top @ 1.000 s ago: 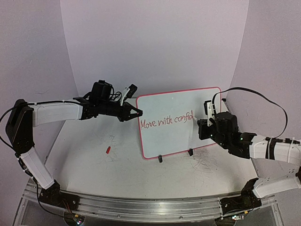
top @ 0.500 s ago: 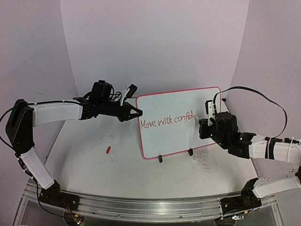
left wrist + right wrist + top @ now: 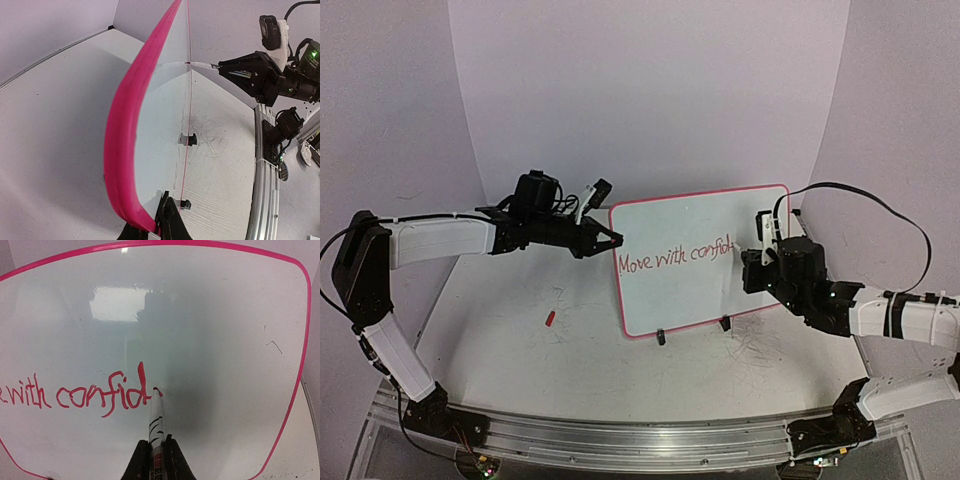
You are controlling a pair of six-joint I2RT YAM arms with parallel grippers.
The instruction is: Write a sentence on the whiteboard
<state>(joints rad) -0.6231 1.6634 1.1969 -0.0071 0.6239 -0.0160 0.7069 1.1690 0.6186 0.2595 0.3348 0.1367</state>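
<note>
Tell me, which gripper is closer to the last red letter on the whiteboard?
Right. The right gripper holds a marker whose tip sits just beside the last letter. The left gripper clamps the whiteboard at its left edge, where the writing starts.

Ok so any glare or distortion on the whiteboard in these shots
Right wrist: a bright glare patch upper left on the glossy white red-rimmed whiteboard, a grey shadowy band above the white striped marker; the red handwritten lettering is sharp. Left wrist: the wide lens bows the board's rim into a curve. Top external: even light, lettering small but legible.
</note>
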